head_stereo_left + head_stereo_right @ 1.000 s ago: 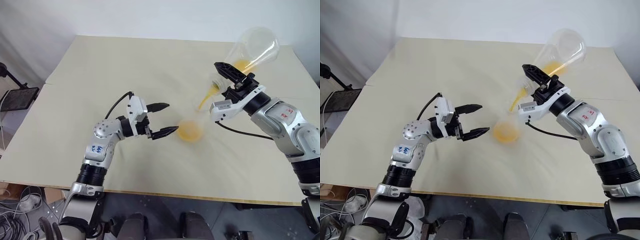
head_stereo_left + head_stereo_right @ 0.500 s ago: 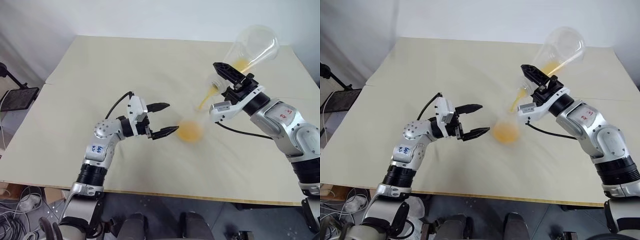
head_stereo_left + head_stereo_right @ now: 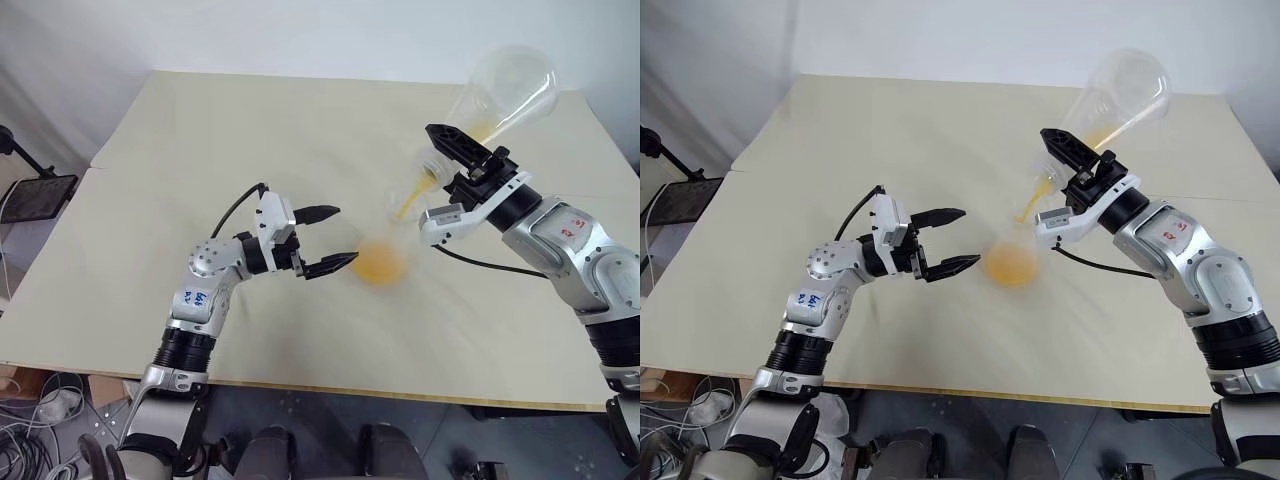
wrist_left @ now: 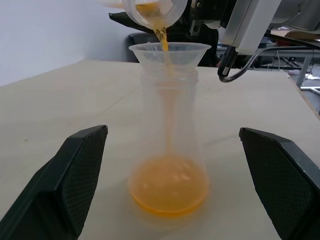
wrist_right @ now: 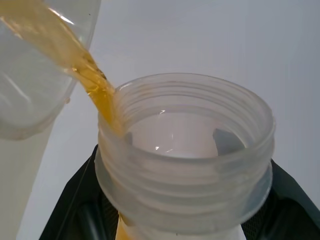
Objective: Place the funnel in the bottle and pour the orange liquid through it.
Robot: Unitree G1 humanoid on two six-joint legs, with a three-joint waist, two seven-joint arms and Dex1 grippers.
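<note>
The clear bottle point(image 4: 169, 145) stands on the table with the clear funnel point(image 4: 169, 52) seated in its neck. Orange liquid point(image 4: 169, 187) pools in its base point(image 3: 380, 263). My right gripper point(image 3: 450, 165) is shut on the neck of a large clear conical flask point(image 3: 505, 95), tipped mouth-down above the funnel. A thin orange stream point(image 3: 410, 195) runs from the flask's threaded mouth point(image 5: 185, 150) into the funnel. A little orange liquid remains in the flask. My left gripper point(image 3: 345, 235) is open just left of the bottle, its fingers point(image 4: 75, 175) spread wide and touching nothing.
A cream cloth covers the table point(image 3: 250, 130), with a seam at the left and the front edge point(image 3: 350, 388) near me. A black stand point(image 3: 35, 190) and cables point(image 3: 50, 400) sit off the table's left side.
The orange stream keeps running from the flask into the funnel. Both arms hold their places.
</note>
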